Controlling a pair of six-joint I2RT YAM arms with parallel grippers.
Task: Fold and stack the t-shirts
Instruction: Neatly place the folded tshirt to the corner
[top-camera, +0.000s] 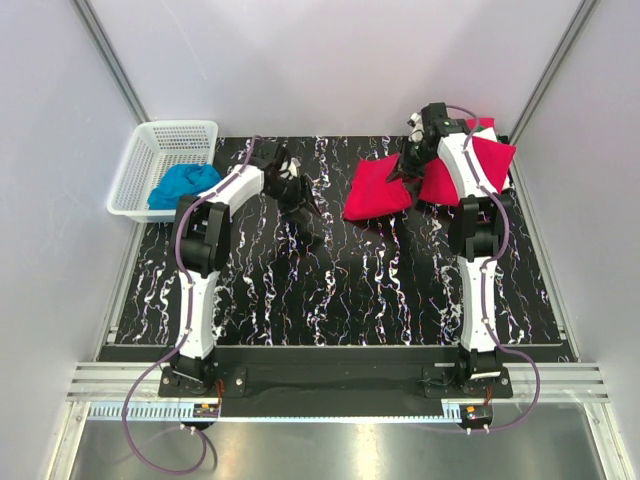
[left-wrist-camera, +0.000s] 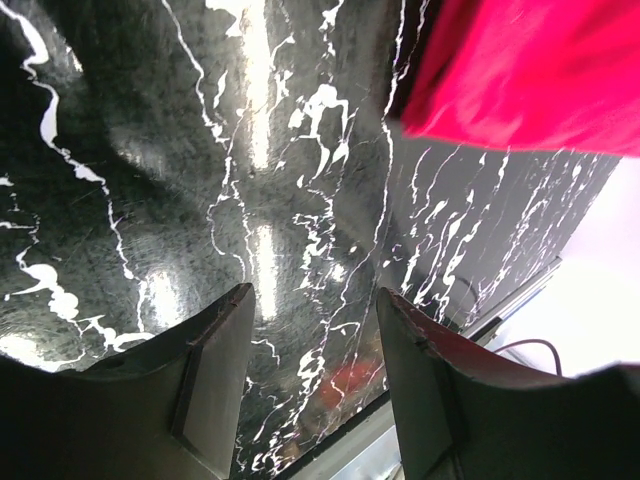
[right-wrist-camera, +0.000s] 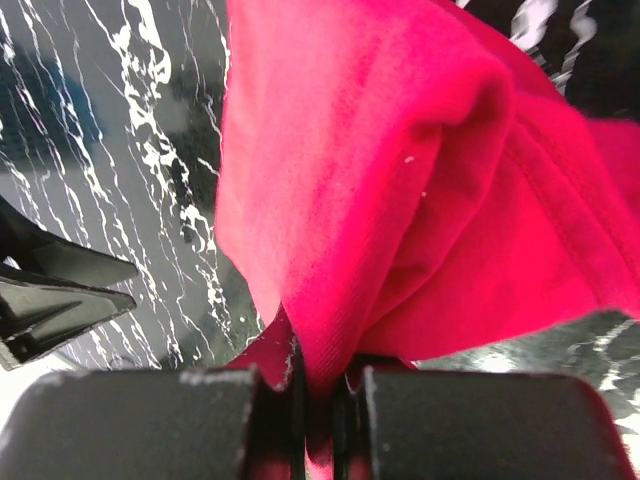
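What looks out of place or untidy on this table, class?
Two things. A crumpled blue cloth lies in the white basket at the far left, away from the rest. The red t-shirt pinched in the right gripper is bunched, not flat, and the pile of t-shirts at the far right sits uneven.

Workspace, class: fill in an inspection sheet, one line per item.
Surface: black marbled table.
Job's things: red shirt, bunched; red pile partly behind the right arm.
Clutter: white basket with blue cloth in it.
Claws: left claw open, empty; right claw shut on shirt.
Cables: purple cables looping at the bases.
Surroundings: pale walls.
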